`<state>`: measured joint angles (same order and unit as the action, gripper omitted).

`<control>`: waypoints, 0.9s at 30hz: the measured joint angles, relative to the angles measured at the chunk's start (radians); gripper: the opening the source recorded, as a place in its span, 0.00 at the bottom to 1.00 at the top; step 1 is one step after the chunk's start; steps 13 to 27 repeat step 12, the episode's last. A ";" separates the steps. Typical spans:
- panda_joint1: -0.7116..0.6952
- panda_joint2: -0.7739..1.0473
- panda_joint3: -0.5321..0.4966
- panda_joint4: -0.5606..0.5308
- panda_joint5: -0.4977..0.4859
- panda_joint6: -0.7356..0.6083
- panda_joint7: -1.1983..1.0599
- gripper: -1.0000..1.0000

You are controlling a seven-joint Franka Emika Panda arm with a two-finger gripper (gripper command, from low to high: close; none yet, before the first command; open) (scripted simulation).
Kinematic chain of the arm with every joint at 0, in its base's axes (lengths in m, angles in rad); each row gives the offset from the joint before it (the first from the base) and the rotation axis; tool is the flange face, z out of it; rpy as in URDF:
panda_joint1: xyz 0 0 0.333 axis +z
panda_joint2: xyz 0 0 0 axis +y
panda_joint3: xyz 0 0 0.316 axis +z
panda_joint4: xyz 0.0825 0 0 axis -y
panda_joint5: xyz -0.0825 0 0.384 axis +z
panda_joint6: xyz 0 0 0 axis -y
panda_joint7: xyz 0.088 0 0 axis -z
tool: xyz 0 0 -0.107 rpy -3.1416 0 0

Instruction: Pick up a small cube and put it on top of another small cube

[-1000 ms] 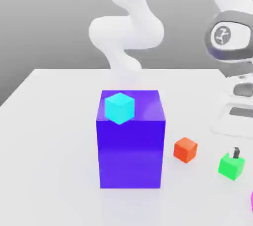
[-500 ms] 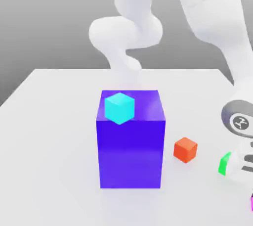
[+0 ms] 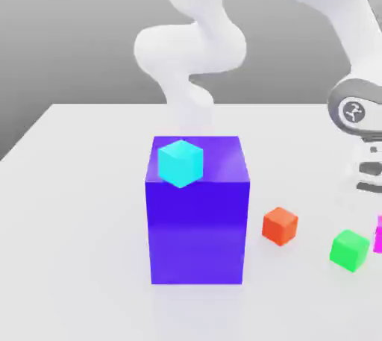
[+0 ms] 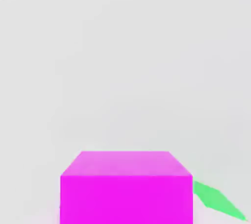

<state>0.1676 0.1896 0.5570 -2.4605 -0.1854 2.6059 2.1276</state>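
Observation:
The small magenta-pink cube hangs above the table at the exterior view's right edge, cut off by the frame. It sits directly under my gripper, which is shut on it. In the hand view the same cube looms close, with the white table far below it. A small green cube rests on the table just to the exterior view's left of the held cube; a sliver of this green cube shows beside the magenta one in the hand view. A small orange cube lies further left.
A tall blue-purple block stands mid-table with a small cyan cube on its top. The white table stretches to the exterior view's left. The arm's white links rise behind the block.
The hand dropped to the table's right side, shut on the magenta cube and has risen with it; the cube now hangs higher than where it lay.

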 joint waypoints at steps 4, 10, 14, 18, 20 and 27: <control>0.003 -0.114 0.030 -0.117 0.101 0.034 0.018 0.00; 0.084 0.054 -0.096 -0.120 -0.128 0.180 0.199 1.00; 0.084 0.054 -0.096 -0.120 -0.128 0.180 0.199 1.00; 0.084 0.054 -0.096 -0.120 -0.128 0.180 0.199 1.00; 0.084 0.054 -0.096 -0.120 -0.128 0.180 0.199 1.00; 0.084 0.054 -0.096 -0.120 -0.128 0.180 0.199 1.00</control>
